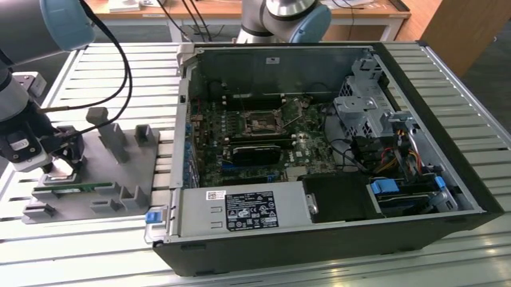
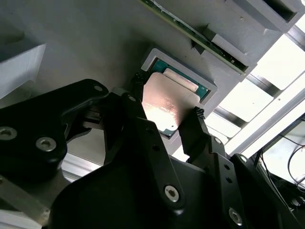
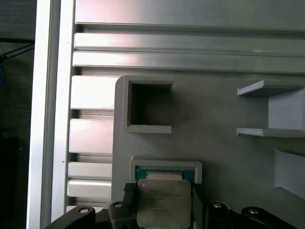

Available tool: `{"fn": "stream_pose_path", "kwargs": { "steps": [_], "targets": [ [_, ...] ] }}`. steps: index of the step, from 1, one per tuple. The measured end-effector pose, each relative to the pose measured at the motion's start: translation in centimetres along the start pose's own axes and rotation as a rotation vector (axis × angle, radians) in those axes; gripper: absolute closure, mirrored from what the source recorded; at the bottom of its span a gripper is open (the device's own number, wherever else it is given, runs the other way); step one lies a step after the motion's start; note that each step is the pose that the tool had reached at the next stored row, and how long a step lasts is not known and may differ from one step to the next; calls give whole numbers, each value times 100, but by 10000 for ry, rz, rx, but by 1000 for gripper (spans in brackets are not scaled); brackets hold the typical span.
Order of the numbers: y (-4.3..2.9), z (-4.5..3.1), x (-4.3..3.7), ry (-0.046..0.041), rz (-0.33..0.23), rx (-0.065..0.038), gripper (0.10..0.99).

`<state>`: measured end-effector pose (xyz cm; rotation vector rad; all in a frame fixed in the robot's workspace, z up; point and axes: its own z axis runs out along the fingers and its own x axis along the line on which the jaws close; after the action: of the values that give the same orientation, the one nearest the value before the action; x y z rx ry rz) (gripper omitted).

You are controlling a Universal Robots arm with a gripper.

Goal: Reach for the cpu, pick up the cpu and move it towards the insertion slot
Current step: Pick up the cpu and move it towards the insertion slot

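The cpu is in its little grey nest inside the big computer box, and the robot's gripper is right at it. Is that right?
Not quite. The cpu is in its little grey nest and the gripper is right at it, but the nest sits on the grey tray outside the computer box, as the exterior view shows.

The cpu (image 2: 164,102) sits in the tray (image 2: 71,38) (recessed) — computer case (image 1: 319,248) beside it.
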<state>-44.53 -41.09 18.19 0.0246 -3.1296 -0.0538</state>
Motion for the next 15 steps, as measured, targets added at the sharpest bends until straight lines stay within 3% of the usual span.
{"fn": "stream_pose_path", "kwargs": {
  "steps": [9, 10, 15],
  "targets": [
    [-2, 1, -2, -2, 0, -3, 533],
    [-1, -1, -2, -2, 0, -3, 471],
    [-2, -4, -2, -1, 1, -3, 471]
  ]
}}
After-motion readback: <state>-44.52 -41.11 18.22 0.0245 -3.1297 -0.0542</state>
